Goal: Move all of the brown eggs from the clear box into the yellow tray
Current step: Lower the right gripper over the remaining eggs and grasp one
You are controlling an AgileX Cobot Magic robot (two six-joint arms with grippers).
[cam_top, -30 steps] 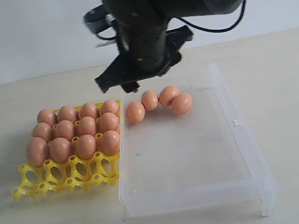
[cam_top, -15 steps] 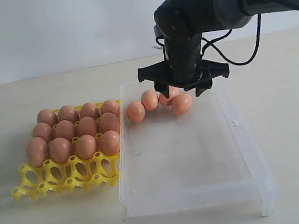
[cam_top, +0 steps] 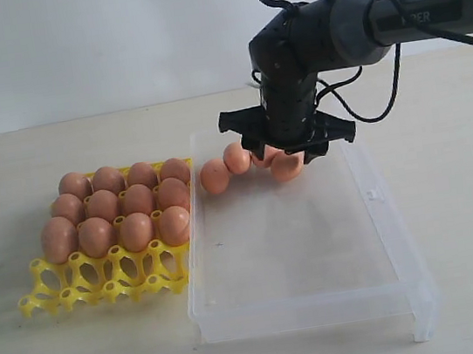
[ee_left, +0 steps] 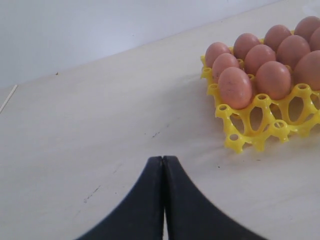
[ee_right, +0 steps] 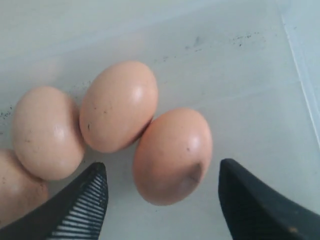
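In the exterior view, the right gripper (cam_top: 285,149) hangs over the far end of the clear box (cam_top: 300,256), right of centre in the frame, above a cluster of four brown eggs (cam_top: 214,176). Twelve more eggs fill three rows of the yellow tray (cam_top: 101,280) at centre left, touching the box's left wall; the tray's nearest row of cups is bare.

The jaws are visible from this angle. The right wrist view shows more: the right gripper (ee_right: 162,192) stands part open, its fingers (ee_right: 85,205) on either side of the rightmost egg (ee_right: 172,155) with a gap on both sides, holding nothing. That egg touches its neighbour.

Only the left wrist view shows the left gripper (ee_left: 163,170), jaws pressed together and empty, over the bare table (ee_left: 100,115) near the tray's (ee_left: 250,135) corner.
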